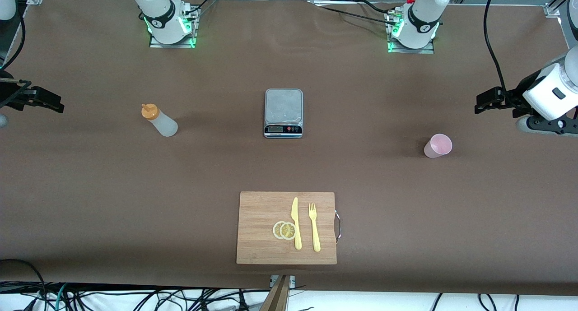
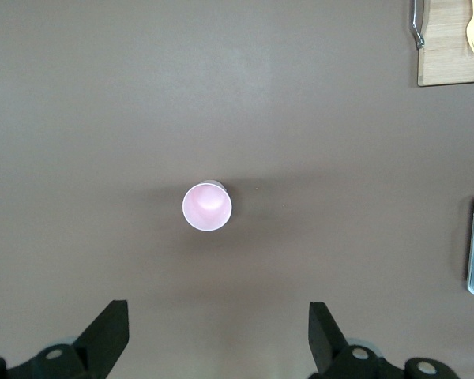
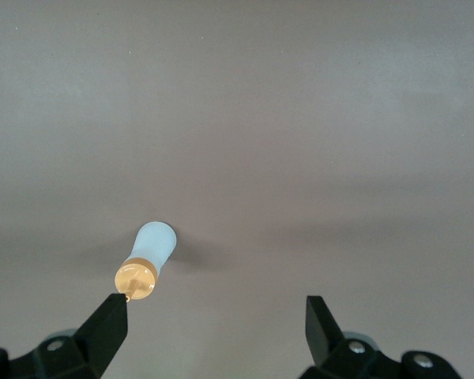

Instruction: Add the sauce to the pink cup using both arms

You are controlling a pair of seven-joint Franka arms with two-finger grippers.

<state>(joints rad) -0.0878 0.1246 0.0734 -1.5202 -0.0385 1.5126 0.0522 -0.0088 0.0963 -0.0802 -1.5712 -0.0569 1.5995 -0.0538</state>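
Note:
The sauce (image 1: pixel 160 120) is a whitish squeeze bottle with an orange cap, standing toward the right arm's end of the table. The right wrist view looks down on the sauce (image 3: pixel 146 260), with its nozzle close to one finger of the right gripper (image 3: pixel 217 328). That gripper is open and holds nothing. The pink cup (image 1: pixel 438 146) stands upright toward the left arm's end and looks empty in the left wrist view (image 2: pixel 207 207). My left gripper (image 2: pixel 219 332) hangs open above the table beside the cup. In the front view the right gripper (image 1: pixel 49 102) and the left gripper (image 1: pixel 484 102) are up over the table's two ends.
A silver kitchen scale (image 1: pixel 283 113) sits mid-table between bottle and cup. Nearer the front camera lies a wooden cutting board (image 1: pixel 257 211) with a yellow knife (image 1: pixel 295 223), a yellow fork (image 1: pixel 314 227) and two lemon slices (image 1: pixel 284 230). Brown table covering surrounds everything.

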